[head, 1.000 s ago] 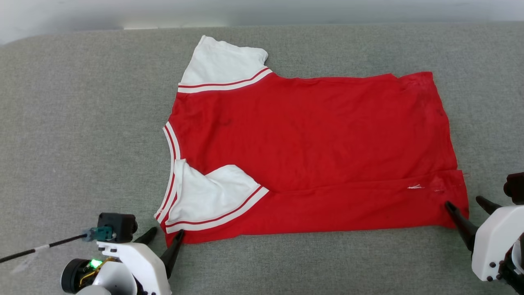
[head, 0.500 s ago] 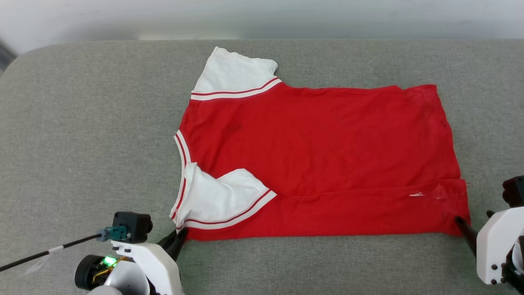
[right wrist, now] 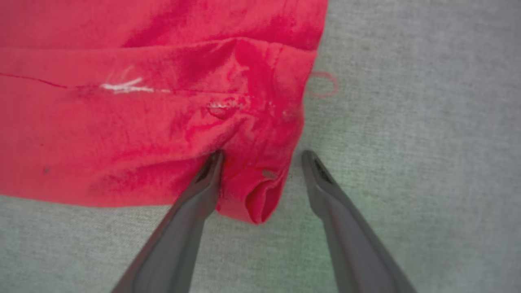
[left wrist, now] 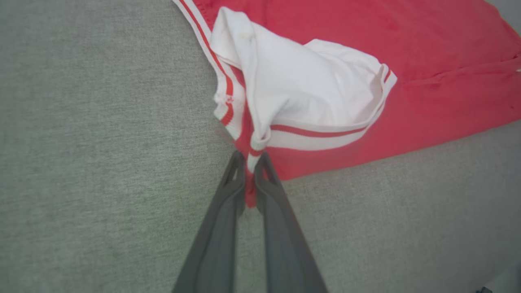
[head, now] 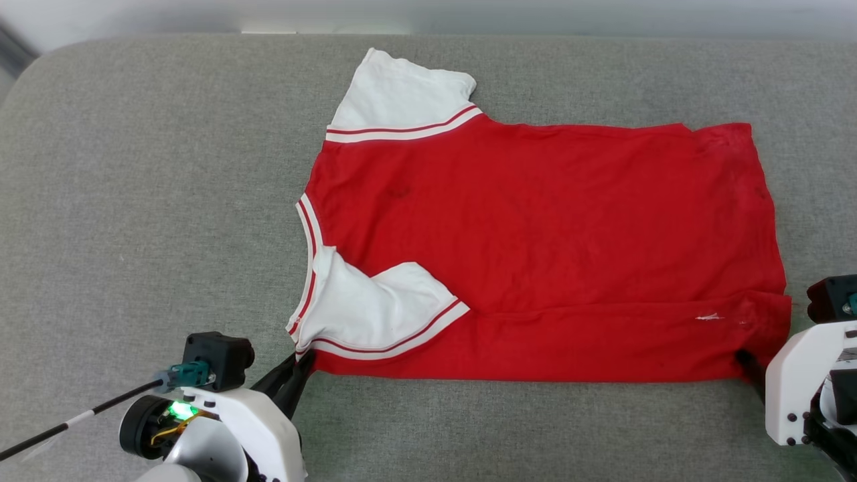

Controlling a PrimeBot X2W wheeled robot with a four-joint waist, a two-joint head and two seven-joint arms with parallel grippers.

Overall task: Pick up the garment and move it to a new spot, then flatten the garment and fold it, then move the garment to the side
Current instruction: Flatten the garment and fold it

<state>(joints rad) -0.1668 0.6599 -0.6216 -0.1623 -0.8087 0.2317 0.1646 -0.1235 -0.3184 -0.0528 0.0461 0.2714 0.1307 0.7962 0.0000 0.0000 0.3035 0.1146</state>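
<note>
The garment (head: 549, 234) lies flat on the grey padded surface, collar to the left and hem to the right. Its near side is folded over, with one white sleeve (head: 375, 308) tucked in. The other white sleeve (head: 402, 100) lies at the far side. My left gripper (head: 301, 367) is shut on the near collar-side corner. In the left wrist view, striped trim is pinched between the fingers of the left gripper (left wrist: 250, 160). My right gripper (right wrist: 262, 156) stands open around the near hem corner of the garment (right wrist: 122, 122), one finger (right wrist: 211, 162) pressing the fabric. The right gripper (head: 748, 361) sits at the lower right.
The grey fabric surface (head: 134, 201) spreads wide on all sides of the garment and ends at a pale wall beyond the far edge. A black cable with a teal plug (head: 187, 375) runs off my left wrist. A small red thread loop (right wrist: 321, 84) lies beside the hem.
The head camera has shifted, so the whole scene sits differently. My left gripper's fingers, apart a second ago, have shut on the corner. The right gripper has moved in around the hem corner.
</note>
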